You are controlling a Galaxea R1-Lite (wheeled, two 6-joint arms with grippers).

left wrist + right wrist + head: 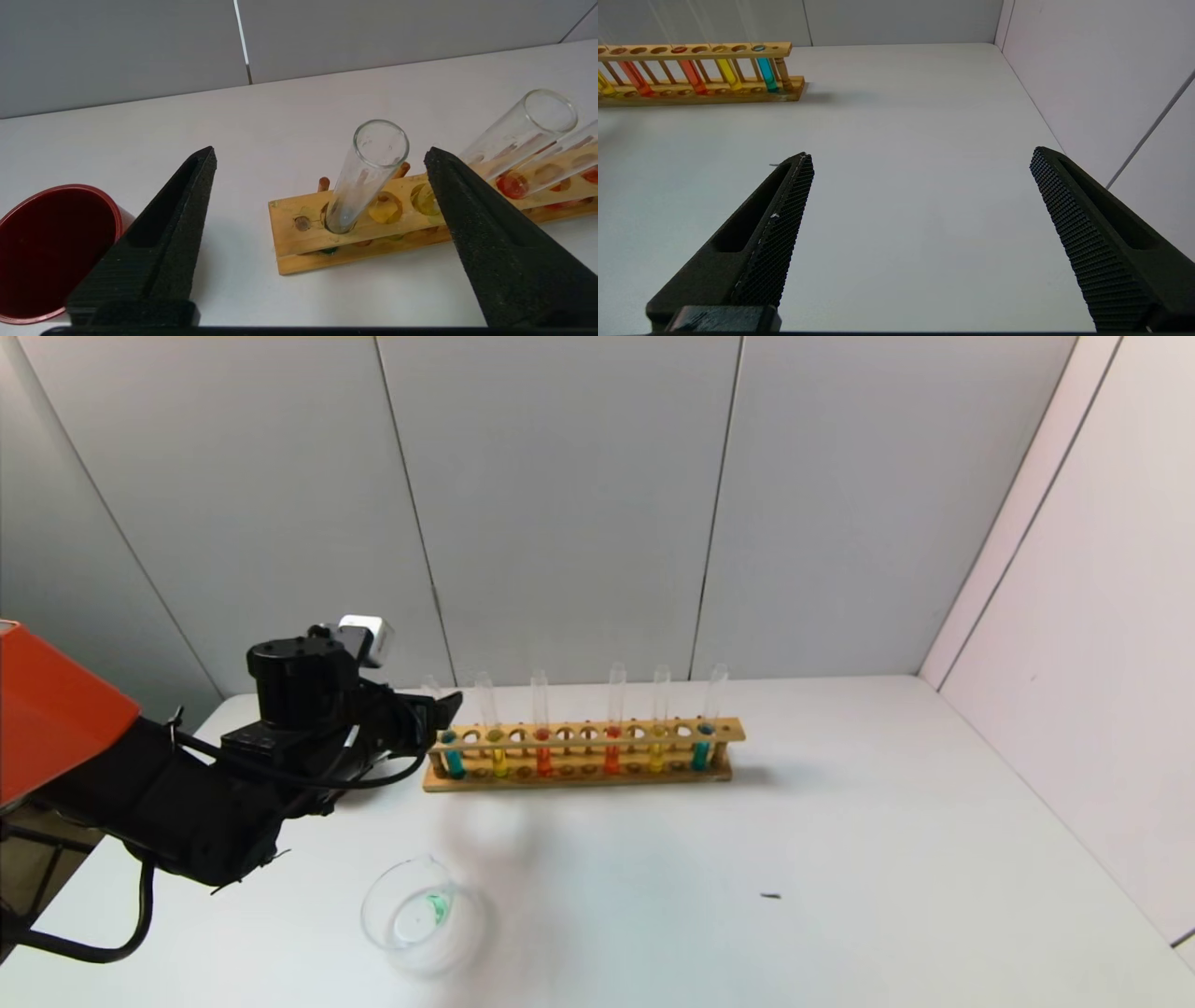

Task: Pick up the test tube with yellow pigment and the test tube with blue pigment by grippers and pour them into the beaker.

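Observation:
The wooden rack (579,775) holds several tubes. The test tube with blue pigment (454,761) stands in its leftmost hole, and the test tube with yellow pigment (499,761) is two holes along. My left gripper (441,709) is open at the rack's left end. In the left wrist view (320,156) the blue tube's clear upper part (369,172) rises between the spread fingers, untouched. The yellow liquid (423,201) shows beside one finger. The beaker (420,915) sits at the front left with a little green liquid in it. My right gripper (920,158) is open over bare table.
A dark red cup (46,247) stands left of the rack, hidden behind my left arm in the head view. Two orange tubes (542,756), a golden-yellow tube (657,754) and a teal tube (701,751) stand in some of the rack's other holes. Walls close in the back and right.

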